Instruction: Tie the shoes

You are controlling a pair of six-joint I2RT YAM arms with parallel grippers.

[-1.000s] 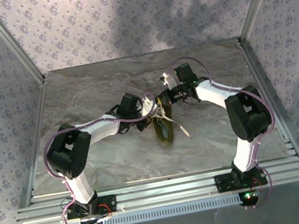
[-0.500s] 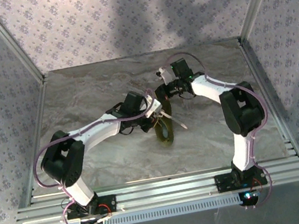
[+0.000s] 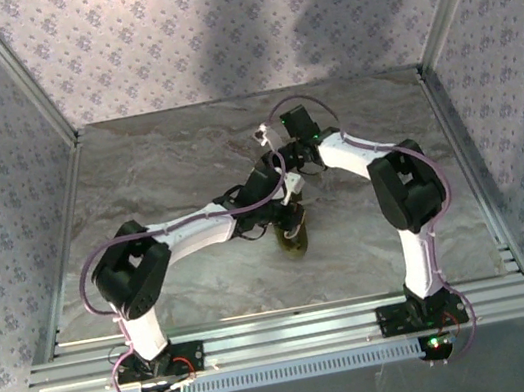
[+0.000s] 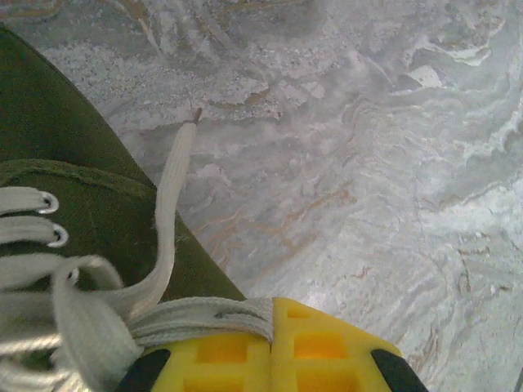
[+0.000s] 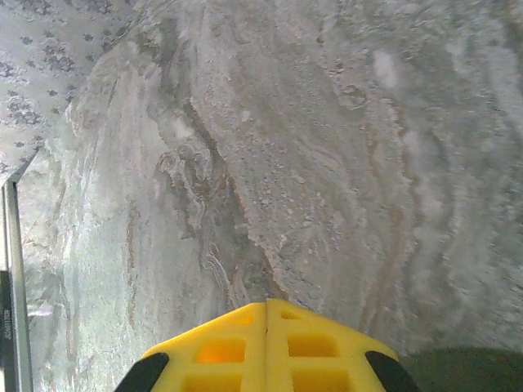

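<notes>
Shoe (image 3: 293,239) sat on the worktop (image 3: 165,162), under the left jaws, with the right jaws apart from them, past its far end. The left jaws were shut tight on a white lace (image 4: 167,220). The flat lace ran into them from the left, and the green shoe lay just to their left. The right jaws were shut too, pressed flat together, and nothing could be seen between them. A bit of green showed low on their right.

A second before, the left jaws were at the left side of the shoe. The right jaws were past its far end, and a loose lace lay stretched out on the worktop. Since then the left arm (image 3: 197,230) had swung across the shoe and the right arm (image 3: 350,150) had slid to the left. The lace no longer showed stretched out there. It looked like the lace was being pulled across the shoe, an early step. No tied bow could be seen.
</notes>
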